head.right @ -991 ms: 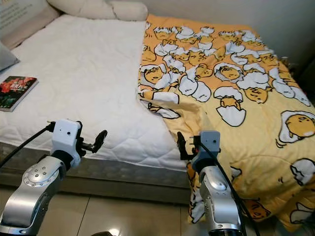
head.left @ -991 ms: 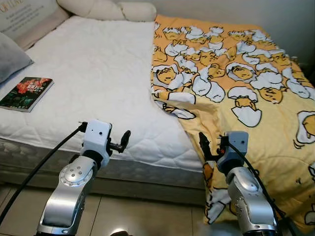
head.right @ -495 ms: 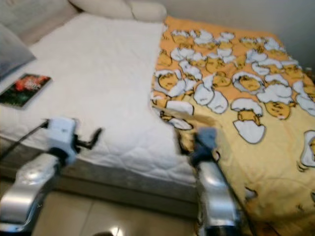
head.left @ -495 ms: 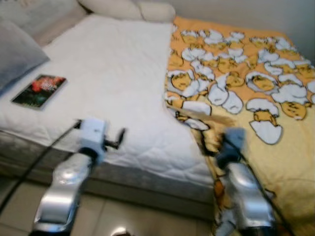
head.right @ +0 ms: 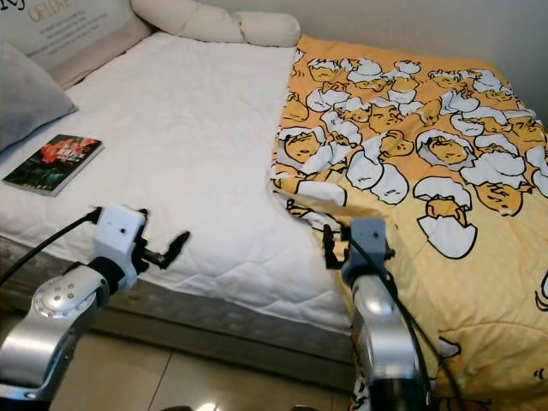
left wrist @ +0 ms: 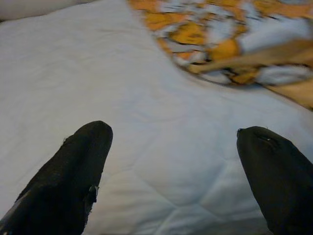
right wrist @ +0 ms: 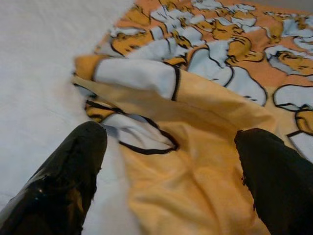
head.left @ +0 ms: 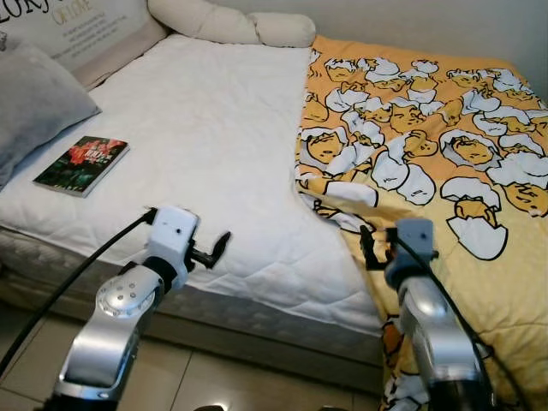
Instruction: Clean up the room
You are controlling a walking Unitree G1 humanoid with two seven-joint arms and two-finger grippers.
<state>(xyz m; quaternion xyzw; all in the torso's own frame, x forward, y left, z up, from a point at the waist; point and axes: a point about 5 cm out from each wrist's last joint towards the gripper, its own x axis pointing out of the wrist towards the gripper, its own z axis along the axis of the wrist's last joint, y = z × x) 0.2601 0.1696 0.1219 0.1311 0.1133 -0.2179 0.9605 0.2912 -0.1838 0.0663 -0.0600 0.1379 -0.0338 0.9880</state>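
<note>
Yellow blanket (head.left: 428,163) with the egg cartoon print, spread over the right half of the bed (head.left: 205,163) and hanging off the near edge on the right side down toward the floor (head.left: 223,377). Inner edge of it folded back and bunched a bit near the middle of the bed, close to the near edge. Rest of the mattress bare, white quilted cover.

Dark book (head.left: 82,164) with a red cover picture, flat near the left edge of the bed, just beside a grey pillow (head.left: 38,107) at the far left. Cream bolster pillows (head.left: 231,26) lined up along the far edge, plus a lettered cushion (head.left: 77,30) in the far left corner.

Left pincer (head.left: 221,247) held up over the near edge of the bed, above the white part, fingers (left wrist: 73,176) spread wide apart with nothing between them. Right pincer (head.left: 366,248) hovering at the near edge too, right over the rumpled blanket fold, fingers (right wrist: 63,181) also wide apart and empty. Can see the folded blanket corner between the right fingers in the wrist view, not touching it as far as can be told.

Beige tile floor below the bed frame.
</note>
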